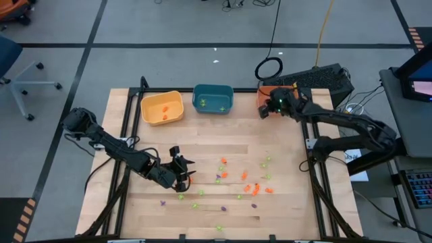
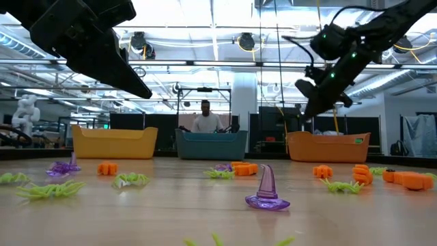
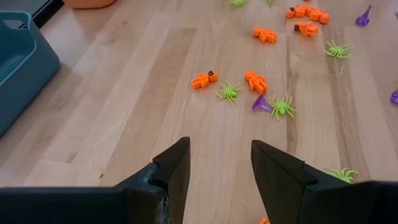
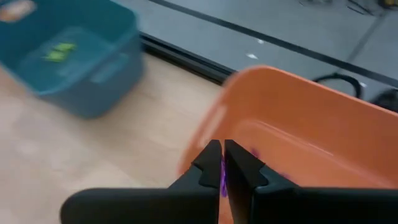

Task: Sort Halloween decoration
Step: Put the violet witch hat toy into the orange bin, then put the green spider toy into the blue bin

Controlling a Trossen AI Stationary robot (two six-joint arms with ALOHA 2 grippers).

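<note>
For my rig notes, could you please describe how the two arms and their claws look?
Both arms are dark, jointed and slim, with black cables running along them. The left claw has two black, wedge-shaped fingers with flat inner faces. The right claw has the same black fingers, and small green lights glow near its wrist.

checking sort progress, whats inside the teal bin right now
Inside the teal bin, light-green trinkets lie on its floor; the right wrist view shows the same green there. Its near wall covers the contents in the low view, so an exact count cannot be told.

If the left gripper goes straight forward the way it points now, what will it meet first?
Probably bare table first; farther along, the left gripper, open, faces a purple hat among green spiders and orange trinkets. Depth is uncertain.
</note>
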